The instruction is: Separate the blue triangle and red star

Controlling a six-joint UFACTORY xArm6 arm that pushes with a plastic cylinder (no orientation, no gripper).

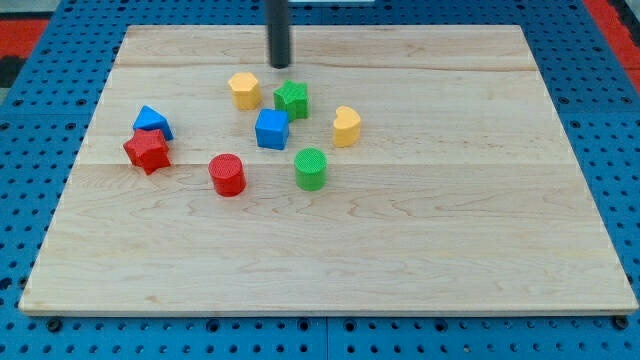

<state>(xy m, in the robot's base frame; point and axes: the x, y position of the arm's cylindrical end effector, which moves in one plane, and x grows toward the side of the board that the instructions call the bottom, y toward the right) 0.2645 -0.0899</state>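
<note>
Rod (277, 30) comes down from the view's top, and my tip (279, 66) rests on the wooden board (400, 240) near its top edge. There are no jaws for you to check here; the arm ends in that plain rod, with nothing clenched or grasped.

You find the blue triangle (152, 121) and the red star (147, 151) at the view's left side of the board. They touch: the triangle sits just above the star and a little to its right. My tip is well apart from both, up and to the view's right of them.

Nearer my tip you see the yellow hexagon (244, 89), just below and to its left, and the green star (292, 99), just below and slightly to its right. Neither touches the tip.

Below the green star sits the blue cube (271, 129), very close to it; you cannot tell whether the two touch. To the view's right of the cube stands the yellow heart (346, 125), apart from the rest.

Lower down, the red cylinder (227, 174) and the green cylinder (311, 168) stand side by side with a gap between them, the red one on the left.

The board lies on a blue pegboard (40, 200) that shows around its edges.
</note>
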